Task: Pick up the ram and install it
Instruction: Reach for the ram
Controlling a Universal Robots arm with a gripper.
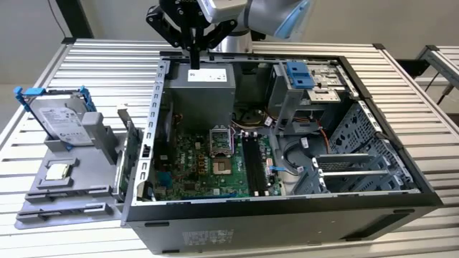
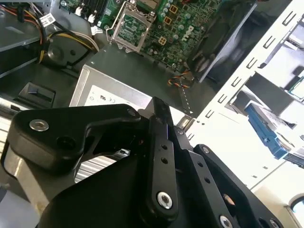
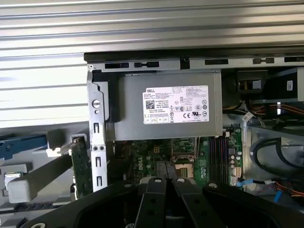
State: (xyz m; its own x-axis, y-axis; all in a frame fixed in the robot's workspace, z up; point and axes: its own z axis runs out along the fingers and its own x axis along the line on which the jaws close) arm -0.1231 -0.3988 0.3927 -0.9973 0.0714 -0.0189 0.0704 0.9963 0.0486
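Note:
My gripper (image 1: 193,63) hangs shut above the back end of the open computer case (image 1: 287,203), just over the grey power supply (image 1: 204,91). In both wrist views its black fingers (image 3: 165,172) (image 2: 160,114) are pressed together with nothing between them. The empty black memory slots (image 1: 251,158) lie on the green motherboard (image 1: 193,172), beside the processor socket (image 1: 222,144) and well below the gripper. In the first wrist view the slots (image 3: 214,156) sit past the labelled power supply (image 3: 166,107). The ram is out of view.
A grey holder (image 1: 79,188) at the exterior view's left carries a hard drive in a blue bracket (image 1: 64,121), a small silver chip (image 1: 57,171) and a green card on edge (image 1: 131,156). The drive cage with a blue latch (image 1: 298,75) and cables (image 1: 294,161) crowd the case's other side.

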